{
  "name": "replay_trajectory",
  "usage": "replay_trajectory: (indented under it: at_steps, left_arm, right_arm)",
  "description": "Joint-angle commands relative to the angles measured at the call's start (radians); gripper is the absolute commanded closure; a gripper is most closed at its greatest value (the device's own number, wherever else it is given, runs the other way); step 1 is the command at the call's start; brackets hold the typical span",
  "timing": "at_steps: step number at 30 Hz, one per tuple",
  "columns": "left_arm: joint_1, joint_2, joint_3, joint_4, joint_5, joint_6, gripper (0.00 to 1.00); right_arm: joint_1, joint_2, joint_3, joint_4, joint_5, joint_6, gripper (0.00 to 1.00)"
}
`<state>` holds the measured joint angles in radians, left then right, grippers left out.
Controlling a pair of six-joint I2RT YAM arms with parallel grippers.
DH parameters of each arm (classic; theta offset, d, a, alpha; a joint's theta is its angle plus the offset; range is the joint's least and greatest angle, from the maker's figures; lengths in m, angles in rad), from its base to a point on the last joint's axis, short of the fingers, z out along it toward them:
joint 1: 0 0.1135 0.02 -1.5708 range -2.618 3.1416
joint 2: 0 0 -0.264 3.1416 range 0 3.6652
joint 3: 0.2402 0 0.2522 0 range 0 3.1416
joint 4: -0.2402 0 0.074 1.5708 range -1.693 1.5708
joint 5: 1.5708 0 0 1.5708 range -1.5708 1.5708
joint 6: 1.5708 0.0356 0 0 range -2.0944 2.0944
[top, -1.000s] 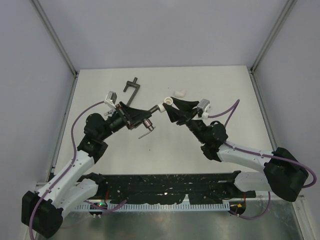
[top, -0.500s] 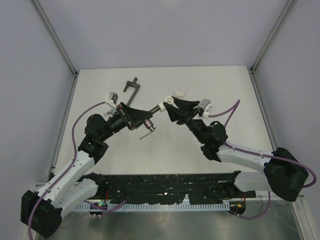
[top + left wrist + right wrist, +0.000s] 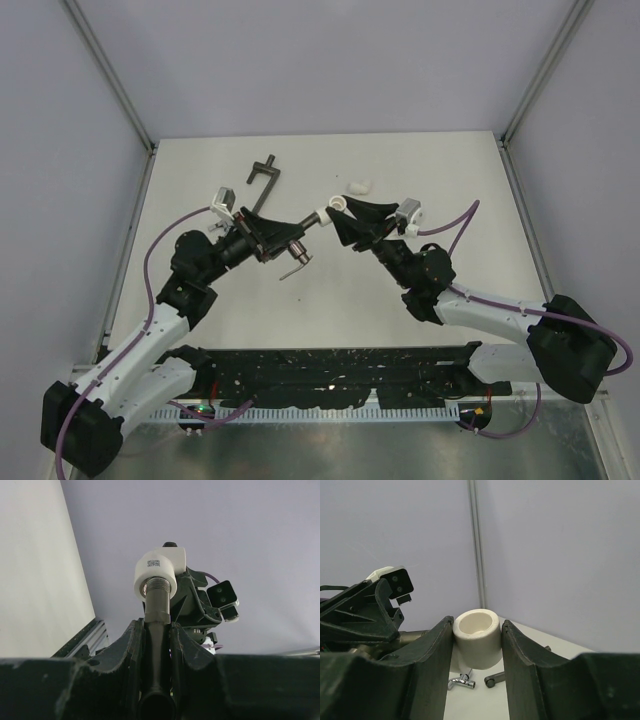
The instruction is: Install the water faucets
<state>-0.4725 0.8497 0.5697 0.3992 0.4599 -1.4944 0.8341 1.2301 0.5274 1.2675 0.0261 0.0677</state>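
My left gripper [image 3: 290, 238] is shut on the dull dark grey-bronze faucet [image 3: 157, 645], held above the table. The faucet's threaded end [image 3: 156, 587] sits in the mouth of a white elbow fitting [image 3: 156, 570]. Its thin lever handle [image 3: 295, 264] hangs below. My right gripper [image 3: 340, 218] is shut on that white elbow [image 3: 476, 637], which shows between the two grippers in the top view [image 3: 328, 210]. The jaws [image 3: 476, 630] press both sides of the elbow. The shiny silver faucet [image 3: 461, 681] lies on the table beyond the elbow.
A long dark T-handled bar [image 3: 265, 173] lies at the back left of the table, and its end [image 3: 492, 680] shows beside the silver faucet. A second white elbow [image 3: 359, 185] lies at the back centre. Frame posts stand at the back corners.
My left wrist has turned slightly with the dark faucet, and the lever handle has swung a little to the right. The right gripper and elbow have barely moved.
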Motion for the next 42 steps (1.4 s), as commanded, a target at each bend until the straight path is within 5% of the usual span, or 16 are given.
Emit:
replay_trajectory:
  at_steps: [1,19,28,42]
  left_arm:
    - [-0.014,-0.015,0.041,0.047,-0.001,0.002,1.00]
    - [-0.034,0.031,0.087,0.121,0.019,0.082,1.00]
    - [-0.037,0.046,0.117,0.162,0.025,0.200,1.00]
    - [-0.046,0.018,0.222,-0.121,0.014,0.459,1.00]
  right_arm:
    - [0.005,-0.018,0.014,0.224,-0.011,0.018,0.95]
    - [0.007,-0.038,0.020,0.171,-0.112,0.046,0.95]
    - [0.007,-0.080,0.062,-0.028,-0.114,0.050,0.95]
    - [0.014,-0.110,0.123,-0.227,-0.135,0.008,0.95]
